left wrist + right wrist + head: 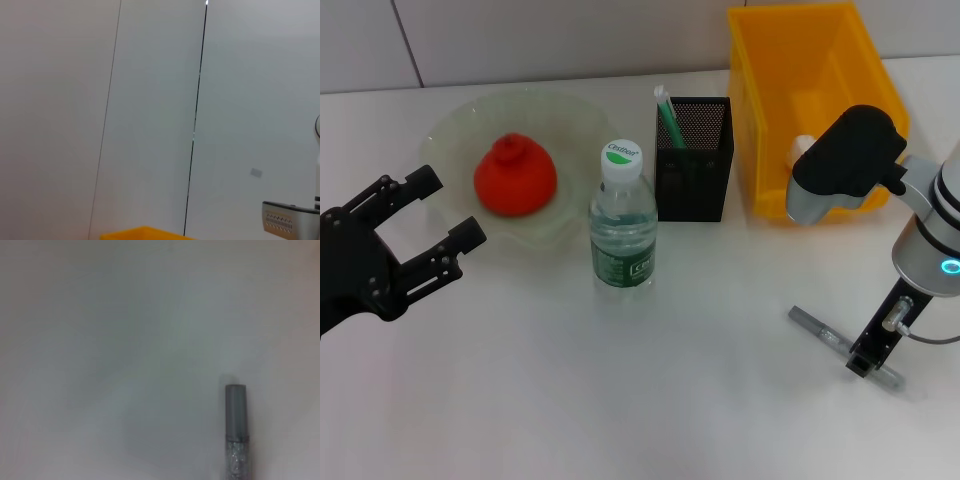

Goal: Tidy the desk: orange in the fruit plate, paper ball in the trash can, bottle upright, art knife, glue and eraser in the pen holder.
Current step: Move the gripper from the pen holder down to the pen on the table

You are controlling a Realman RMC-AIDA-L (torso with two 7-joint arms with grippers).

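The orange (515,177) lies in the fruit plate (450,130) at the back left. The bottle (622,220) stands upright mid-table. Behind it stands the pen holder (695,165) with a green-and-white stick (668,118) poking out. The trash can (800,110) is at the back right, with a white lump (802,150) inside, partly hidden by my right arm. My right gripper (865,362) points down at the front right, shut on the grey art knife (817,327), which lies on the table; its end shows in the right wrist view (235,415). My left gripper (450,205) hovers open and empty at the left. The eraser is out of view.
The white table (620,400) runs to a pale wall behind. The left wrist view shows only that wall, a rim of the yellow bin (145,233) and part of my right arm (290,220).
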